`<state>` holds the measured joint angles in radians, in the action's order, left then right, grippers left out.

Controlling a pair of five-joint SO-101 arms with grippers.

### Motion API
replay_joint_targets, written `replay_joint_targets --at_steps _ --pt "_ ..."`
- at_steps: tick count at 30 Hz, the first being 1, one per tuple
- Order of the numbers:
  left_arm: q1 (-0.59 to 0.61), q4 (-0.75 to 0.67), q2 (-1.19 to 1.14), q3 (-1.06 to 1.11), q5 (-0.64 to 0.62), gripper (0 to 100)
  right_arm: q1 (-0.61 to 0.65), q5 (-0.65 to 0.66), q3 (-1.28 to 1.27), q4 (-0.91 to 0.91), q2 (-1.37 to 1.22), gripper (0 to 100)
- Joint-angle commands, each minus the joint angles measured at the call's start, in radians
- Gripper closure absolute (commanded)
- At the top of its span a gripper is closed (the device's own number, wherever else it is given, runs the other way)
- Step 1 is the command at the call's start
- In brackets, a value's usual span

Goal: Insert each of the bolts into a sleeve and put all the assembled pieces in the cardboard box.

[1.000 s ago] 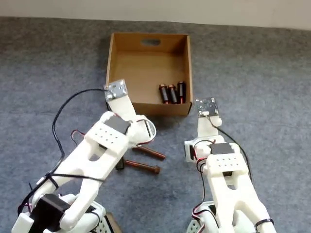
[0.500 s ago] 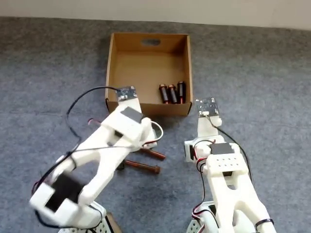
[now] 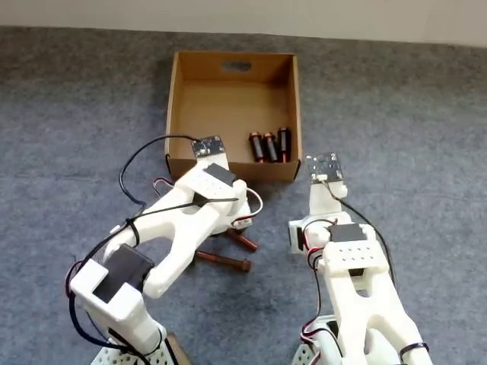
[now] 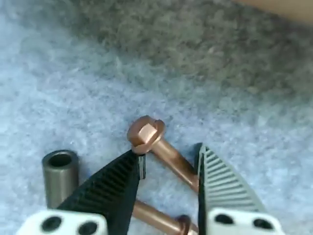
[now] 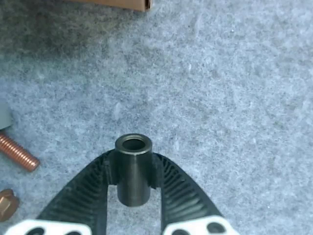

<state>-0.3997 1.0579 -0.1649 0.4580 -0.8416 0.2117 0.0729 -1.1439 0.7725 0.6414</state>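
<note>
Carpet (image 3: pixel 396 114) lies grey and open either side of the cardboard box (image 3: pixel 232 171); before its front wall the left gripper (image 4: pixel 169 152) gapes astride a bolt (image 4: pixel 146 133); right gripper (image 5: pixel 133 159) clamps a sleeve (image 5: pixel 133 147) nearby.

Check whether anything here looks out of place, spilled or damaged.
Nothing stands out. Three assembled pieces lie side by side in the cardboard box. Two bolts and a spare sleeve sit loose on the carpet, as expected mid-task. The left gripper has its jaws open around one bolt; the right gripper grips a sleeve.
</note>
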Motion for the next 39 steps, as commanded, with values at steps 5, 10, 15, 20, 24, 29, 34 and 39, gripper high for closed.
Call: replay_joint_targets --at_steps 5,10,15,20,24,29,34,39 --pt "0.028 -0.071 -0.01 -0.028 -0.009 81 -0.012 0.006 0.012 -0.018 0.002 99.2" --pt "0.025 -0.066 -0.012 -0.022 -0.009 89 -0.012 0.006 0.012 -0.018 0.002 99.2" --pt "0.022 -0.066 -0.004 -0.021 -0.005 96 -0.012 0.006 0.01 -0.018 0.002 99.2" --pt "0.024 -0.04 -0.007 -0.027 -0.005 96 -0.012 0.006 0.01 -0.018 0.002 99.2" --pt "0.027 -0.005 -0.001 -0.03 -0.002 96 -0.012 0.006 0.01 -0.018 0.002 99.2" --pt "0.022 -0.006 -0.001 -0.03 0.133 96 -0.012 0.006 0.008 -0.018 0.002 99.2" --pt "0.028 0.008 0.01 -0.056 0.499 96 -0.012 0.006 0.008 -0.018 0.002 99.2" --pt "0.028 0.068 0.018 -0.084 0.767 95 -0.012 0.006 0.008 -0.018 0.002 99.2"
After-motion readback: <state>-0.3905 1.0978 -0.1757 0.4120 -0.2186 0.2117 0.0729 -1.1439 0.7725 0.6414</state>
